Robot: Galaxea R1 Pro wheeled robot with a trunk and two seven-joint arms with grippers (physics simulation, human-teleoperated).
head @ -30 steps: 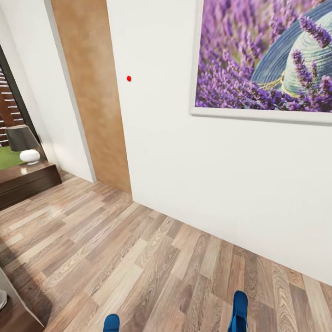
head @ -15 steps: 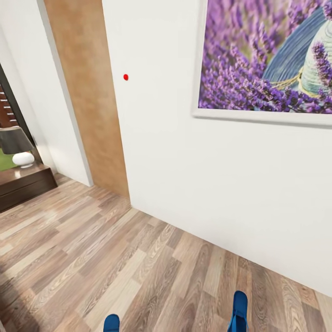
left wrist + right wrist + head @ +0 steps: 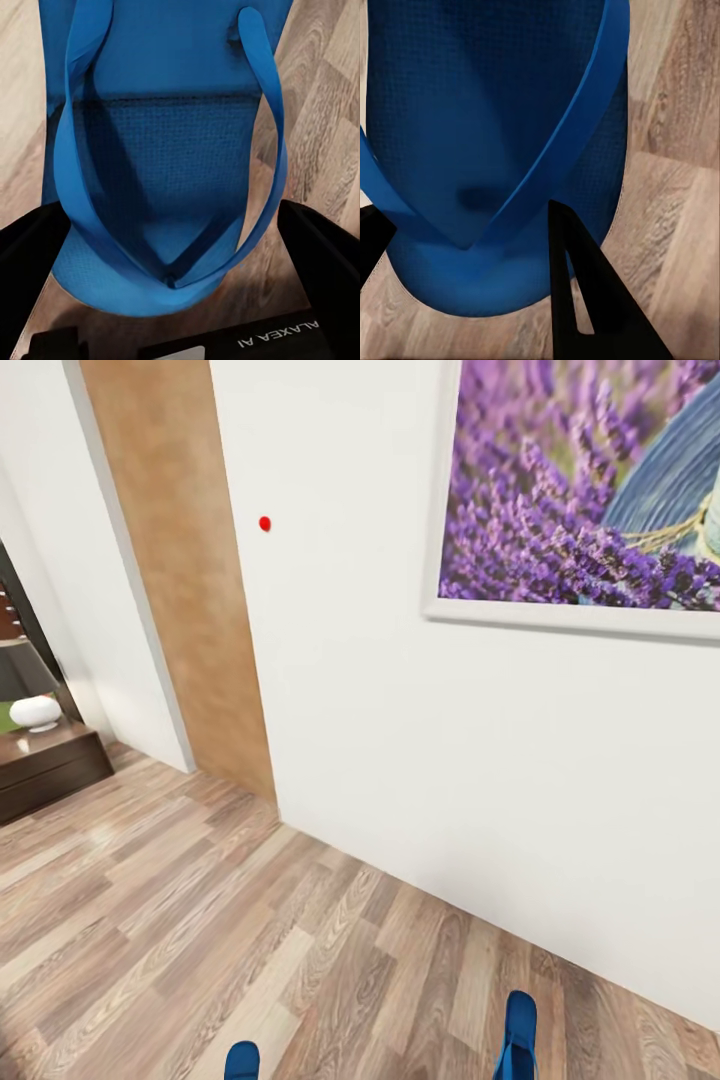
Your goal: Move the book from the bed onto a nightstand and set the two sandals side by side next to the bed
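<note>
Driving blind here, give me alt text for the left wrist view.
A bright blue sandal sits between the left gripper's black fingers, its thin straps meeting in a V near the camera. Wood-plank floor lies behind it.

Bare floor (image 3: 250, 920) is lying open beyond the fingers; wall (image 3: 450, 760) is blocking ahead, nightstand (image 3: 45, 765) standing far left

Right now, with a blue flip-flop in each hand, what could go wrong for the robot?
1. The bright blue flip-flop sits loosely between the left hand's black fingers; it might slip.
2. The other blue sandal looks pinched only at its edge by the right hand's finger.
3. The white wall is close ahead; a turn might bump it.
</note>
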